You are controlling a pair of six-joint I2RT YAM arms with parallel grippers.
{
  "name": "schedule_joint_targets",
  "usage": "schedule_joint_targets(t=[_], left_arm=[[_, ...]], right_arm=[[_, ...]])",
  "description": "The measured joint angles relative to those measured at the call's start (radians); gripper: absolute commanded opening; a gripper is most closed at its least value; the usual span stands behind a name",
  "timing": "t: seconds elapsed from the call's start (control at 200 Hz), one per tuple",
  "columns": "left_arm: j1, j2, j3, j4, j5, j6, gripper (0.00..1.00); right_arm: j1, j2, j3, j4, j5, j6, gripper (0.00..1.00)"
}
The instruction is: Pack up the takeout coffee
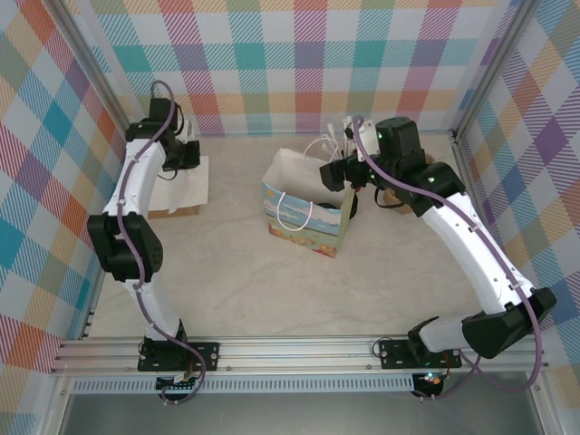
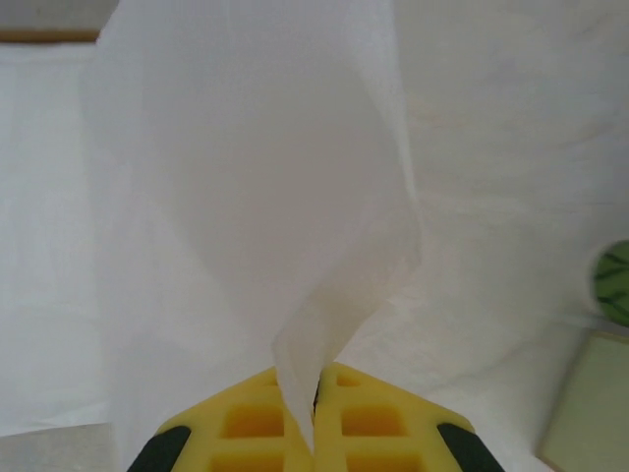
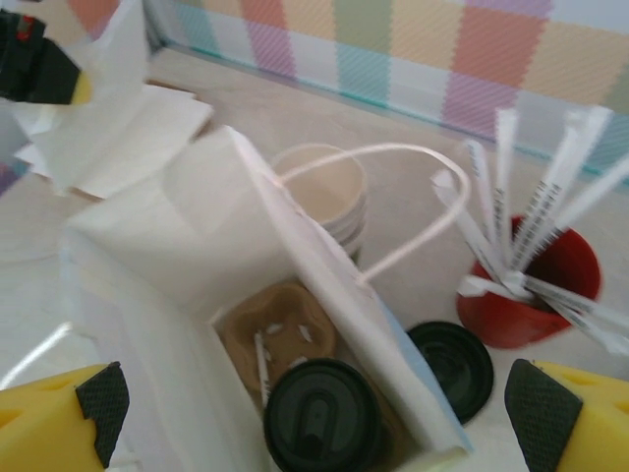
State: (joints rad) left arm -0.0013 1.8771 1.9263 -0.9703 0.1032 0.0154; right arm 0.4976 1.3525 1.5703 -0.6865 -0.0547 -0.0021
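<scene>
The takeout coffee stands inside the open white gift bag, seated in a brown cardboard carrier. Only its round black lid shows; the green cup body is hidden. My right gripper hovers open right above the bag's mouth, one yellow finger on each side and nothing between them. In the top view the right gripper is over the bag. Far left, my left gripper is shut on a thin white paper sheet and lifts it off the pile.
Behind the bag stands a stack of lidless cups. A stack of black lids and a red cup of wrapped sticks sit to the bag's right. A green round object and a pale box lie beside the paper.
</scene>
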Motion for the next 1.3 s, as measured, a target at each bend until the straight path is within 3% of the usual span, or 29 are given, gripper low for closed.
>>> schedule_joint_targets(t=[0.32, 0.5, 0.7, 1.03, 1.17, 1.3], left_arm=[[-0.012, -0.209, 0.083, 0.032, 0.426, -0.03, 0.0], [-0.082, -0.27, 0.104, 0.064, 0.639, -0.032, 0.02], [-0.166, -0.304, 0.12, 0.077, 0.776, 0.0, 0.03], [-0.209, -0.315, 0.121, 0.083, 0.867, 0.052, 0.03], [-0.22, -0.315, 0.121, 0.085, 0.888, 0.058, 0.03], [-0.221, -0.315, 0.121, 0.088, 0.901, 0.061, 0.07]], right_arm=[[0.018, 0.005, -0.032, 0.259, -0.304, -0.146, 1.0], [0.078, 0.09, 0.002, 0.396, -0.414, -0.256, 1.0], [0.123, 0.233, 0.136, 0.489, -0.48, -0.314, 1.0], [0.129, 0.308, 0.205, 0.58, -0.568, -0.278, 0.98], [0.134, 0.328, 0.205, 0.58, -0.6, -0.243, 0.81], [0.137, 0.351, 0.232, 0.551, -0.617, -0.224, 0.47]])
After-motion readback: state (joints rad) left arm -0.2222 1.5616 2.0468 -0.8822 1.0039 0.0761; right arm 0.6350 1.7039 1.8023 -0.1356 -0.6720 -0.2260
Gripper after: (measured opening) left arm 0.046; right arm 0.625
